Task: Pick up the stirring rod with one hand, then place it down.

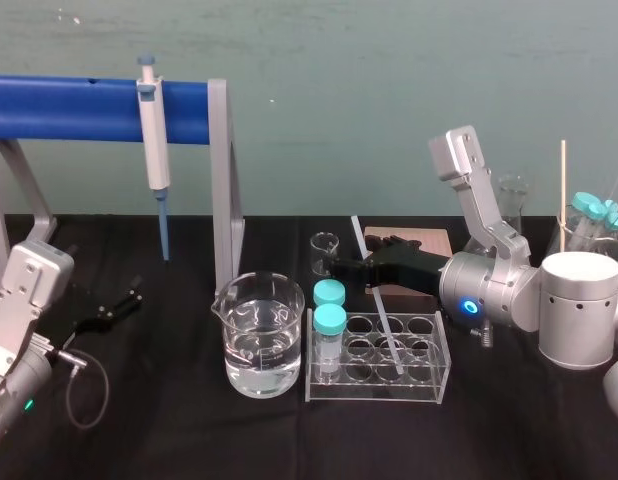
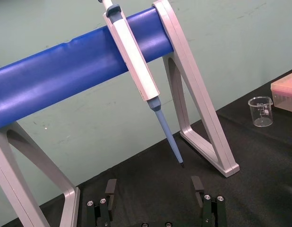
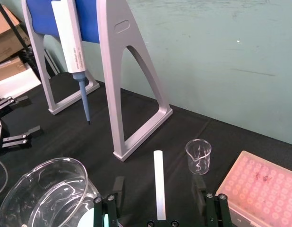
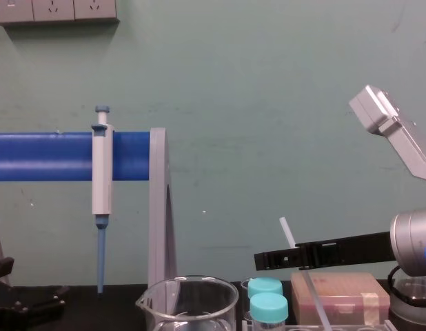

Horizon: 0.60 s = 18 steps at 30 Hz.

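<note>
Right gripper (image 1: 337, 268) reaches across above the rack, its fingers (image 3: 118, 185) spread, with a clear gap on either side of the stirring rod (image 1: 386, 325), which passes between them untouched. The rod stands tilted, lower end in an open well of the clear test-tube rack (image 1: 369, 388), top leaning back toward the wall. Left gripper (image 2: 153, 187) sits low at the left by the blue-bar stand (image 1: 221, 180), fingers likewise apart. Surface: black cloth (image 1: 169, 420); green wall (image 1: 389, 80) behind. Large beaker (image 1: 257, 335) holds clear liquid; two teal-capped tubes (image 1: 329, 322) occupy the rack's left wells; small beaker (image 1: 325, 250) looks empty. Tube contents cannot be made out. Pink tip box (image 3: 259, 184) is cut off at the wrist view's edge.
</note>
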Each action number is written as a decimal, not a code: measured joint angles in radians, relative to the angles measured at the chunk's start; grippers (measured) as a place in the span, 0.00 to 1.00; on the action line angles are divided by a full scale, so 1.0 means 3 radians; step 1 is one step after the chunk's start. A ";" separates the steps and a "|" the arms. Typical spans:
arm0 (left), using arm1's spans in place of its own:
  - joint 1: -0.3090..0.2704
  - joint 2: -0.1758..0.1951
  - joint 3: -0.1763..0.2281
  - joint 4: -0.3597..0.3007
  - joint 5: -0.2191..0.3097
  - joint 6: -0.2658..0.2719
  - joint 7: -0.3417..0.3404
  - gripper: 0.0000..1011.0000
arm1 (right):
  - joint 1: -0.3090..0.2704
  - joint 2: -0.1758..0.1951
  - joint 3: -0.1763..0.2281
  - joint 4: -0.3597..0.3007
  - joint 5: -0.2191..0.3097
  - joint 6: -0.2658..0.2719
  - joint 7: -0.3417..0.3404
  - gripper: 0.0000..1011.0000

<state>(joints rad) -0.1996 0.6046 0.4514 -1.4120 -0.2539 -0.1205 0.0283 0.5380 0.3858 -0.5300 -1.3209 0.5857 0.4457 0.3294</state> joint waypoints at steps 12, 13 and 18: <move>0.0000 0.0000 0.0000 0.0000 0.0000 0.0000 0.0000 0.99 | 0.0000 -0.0004 0.0005 0.0001 0.0007 -0.0004 -0.0001 0.59; 0.0000 0.0000 0.0000 0.0000 0.0000 0.0000 0.0000 0.99 | 0.0000 -0.0004 0.0006 0.0001 0.0007 -0.0004 -0.0001 0.56; 0.0000 0.0000 0.0000 0.0000 0.0000 0.0000 0.0000 0.99 | 0.0000 -0.0004 0.0008 0.0001 0.0008 -0.0005 -0.0002 0.40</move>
<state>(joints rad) -0.1995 0.6047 0.4514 -1.4120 -0.2539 -0.1206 0.0283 0.5380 0.3844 -0.5277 -1.3207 0.5881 0.4443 0.3289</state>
